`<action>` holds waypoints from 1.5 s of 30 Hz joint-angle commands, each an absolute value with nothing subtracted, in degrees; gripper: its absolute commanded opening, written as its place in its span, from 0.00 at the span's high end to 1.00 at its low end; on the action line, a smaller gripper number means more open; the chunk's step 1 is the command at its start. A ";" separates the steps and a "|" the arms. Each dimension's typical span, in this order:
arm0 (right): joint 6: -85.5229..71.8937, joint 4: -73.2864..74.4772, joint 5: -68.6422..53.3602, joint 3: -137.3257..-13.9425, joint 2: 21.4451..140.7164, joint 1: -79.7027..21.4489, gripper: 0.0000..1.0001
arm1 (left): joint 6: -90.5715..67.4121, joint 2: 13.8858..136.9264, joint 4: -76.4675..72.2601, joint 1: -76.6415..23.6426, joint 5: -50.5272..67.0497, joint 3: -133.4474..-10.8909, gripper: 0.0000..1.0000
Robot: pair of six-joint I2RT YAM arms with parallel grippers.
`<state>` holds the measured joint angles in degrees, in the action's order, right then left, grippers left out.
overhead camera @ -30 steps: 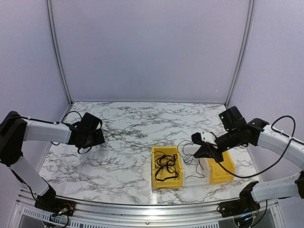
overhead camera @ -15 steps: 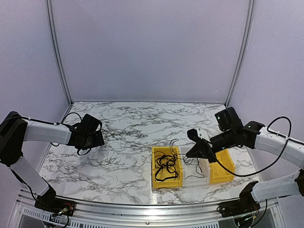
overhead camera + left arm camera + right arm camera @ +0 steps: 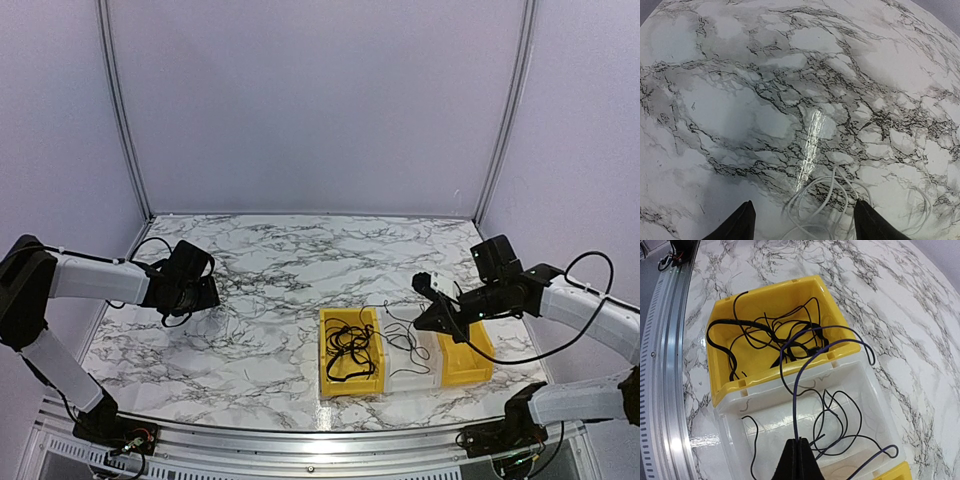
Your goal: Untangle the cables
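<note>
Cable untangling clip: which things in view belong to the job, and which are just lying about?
Job: black cables in the yellow bin; dark cable pinched in the right hand; white cables below the open left hand.
Lying about: white bin, second yellow bin, table.

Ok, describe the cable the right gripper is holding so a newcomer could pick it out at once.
Three bins stand in a row near the table's front right, a white bin between two yellow ones. Over the white bin the right gripper is shut on one cable that loops upward. It looks dark purple and is lifted, unlike the black cables lying in the bins.
</note>
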<state>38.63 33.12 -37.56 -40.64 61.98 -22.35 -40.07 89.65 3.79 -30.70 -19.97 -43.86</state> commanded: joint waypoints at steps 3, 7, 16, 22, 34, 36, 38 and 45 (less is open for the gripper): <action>48.40 40.83 -30.63 -41.93 62.69 -21.86 1.00 | -39.90 89.13 5.36 -30.50 -19.91 -43.54 0.29; 50.55 43.07 -29.03 -42.03 61.56 -21.80 1.00 | -40.10 90.03 5.25 -30.50 -19.61 -43.83 0.29; 49.07 43.25 -24.69 -45.50 65.66 -27.63 1.00 | -40.83 91.27 4.10 -30.50 -18.72 -43.43 0.29; 48.07 39.44 -15.14 -43.75 68.47 -32.36 1.00 | -40.83 91.62 3.70 -30.50 -18.49 -43.53 0.29; 51.61 33.36 -2.03 -45.14 78.01 -41.38 1.00 | -42.38 89.65 1.25 -30.50 -18.95 -39.72 0.29; 51.84 32.82 -0.91 -45.29 79.85 -41.87 1.00 | -42.97 88.71 0.57 -30.50 -19.07 -37.82 0.29; 52.17 32.20 0.64 -44.30 81.19 -42.00 1.00 | -43.62 87.82 -1.13 -30.50 -19.07 -36.27 0.29; 50.32 40.95 -2.01 -49.82 81.01 -41.93 0.88 | -43.67 86.15 -2.36 -30.50 -18.93 -34.28 0.29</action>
<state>51.20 34.22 -1.78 -44.23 80.66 -41.89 -43.29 87.88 -1.32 -30.70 -18.70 -35.48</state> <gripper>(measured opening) 0.051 0.712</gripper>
